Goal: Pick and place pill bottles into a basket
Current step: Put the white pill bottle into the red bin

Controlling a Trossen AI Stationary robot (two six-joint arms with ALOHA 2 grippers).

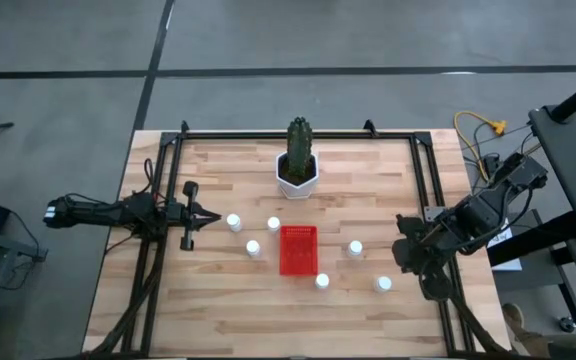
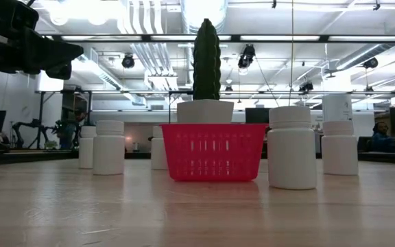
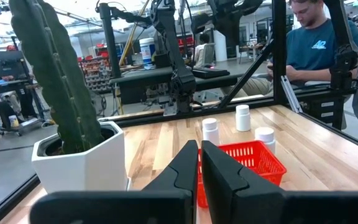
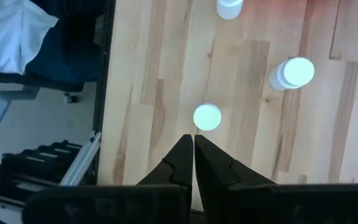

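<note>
No pick started: all six small white capped pill bottles (image 1: 234,222) stand on the wooden table (image 1: 218,310) around the empty red mesh basket (image 1: 299,249). Left gripper (image 1: 212,215) and right gripper (image 1: 404,252) both clenched, empty. Next: open jaws, descend over nearest bottle.

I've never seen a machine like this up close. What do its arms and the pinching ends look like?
Both arms are dark, nearly black, built from jointed segments. The left arm is slim and rod-like with thin black cables alongside it. The right arm looks bulkier and blockier. Each ends in a gripper of two flat, tapering black fingers: the left gripper and the right gripper. I see no markings.
</note>
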